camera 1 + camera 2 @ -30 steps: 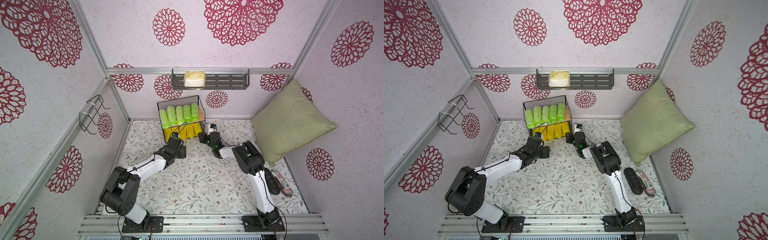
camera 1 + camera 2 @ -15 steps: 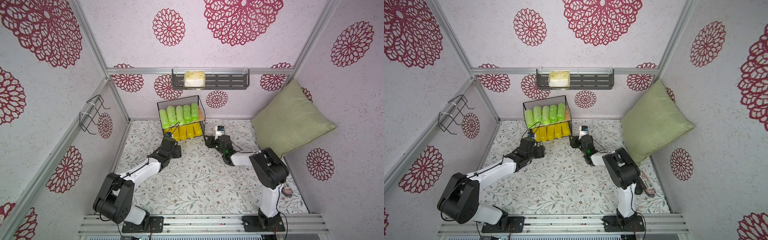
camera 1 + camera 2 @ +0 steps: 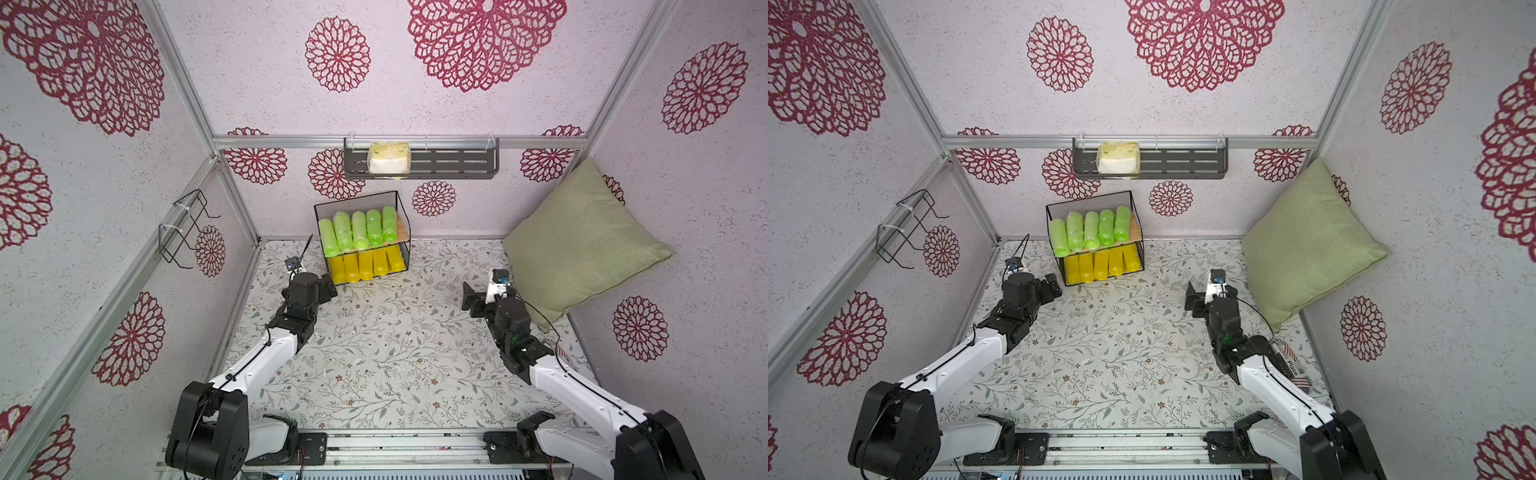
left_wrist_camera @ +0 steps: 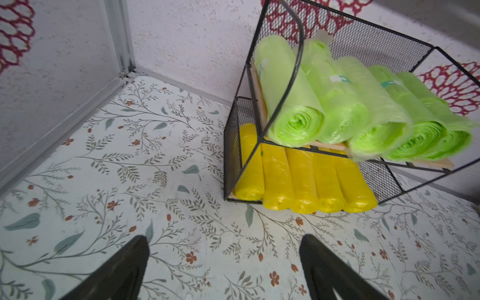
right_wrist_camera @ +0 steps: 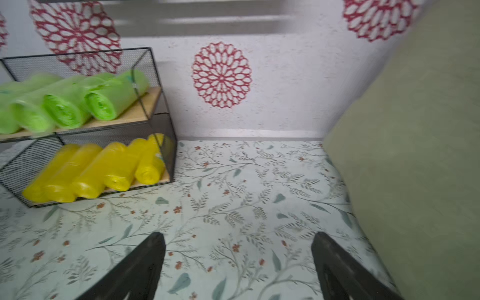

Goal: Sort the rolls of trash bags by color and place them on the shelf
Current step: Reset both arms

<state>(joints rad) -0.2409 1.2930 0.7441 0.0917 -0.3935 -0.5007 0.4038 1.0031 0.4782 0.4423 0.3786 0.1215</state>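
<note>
Change over the last second: both arms drawn back from the shelf [image 3: 357, 203]. Left pincer [image 4: 224, 237] now spread wide and empty, well above the tabletop [image 3: 374, 353], near the lower front corner of the shelf and clear of it. Right pincer [image 5: 238, 235] gone from pressed together to spread wide, likewise empty, and carried well away from the shelf to a spot near the green pillow [image 3: 577, 241].

No change to the load. Five green rolls [image 3: 357, 228] side by side on the upper board, ends toward the arms, some overhanging the front edge. Five yellow rolls [image 3: 365, 264] side by side on the lower board, ends protruding slightly past the frame. No roll on the tabletop in both top views or in the wrist views.

Judged complete: one colour per tier, nothing left to fetch. Points to a finish rather than a fresh pick. Minor risk only: overhanging green ends liable to roll forward if nudged.

Writing: teal stickers [image 4: 337, 78] on the green rolls, lettering too small to read. Flat printed item [image 3: 1287, 365] at the tabletop edge under the right arm, with a stars-and-stripes patch and the word "Place" legible, remainder cut off. Pale packet [image 3: 388, 158] in the dark wall rack [image 3: 453, 162]: no legible print.
</note>
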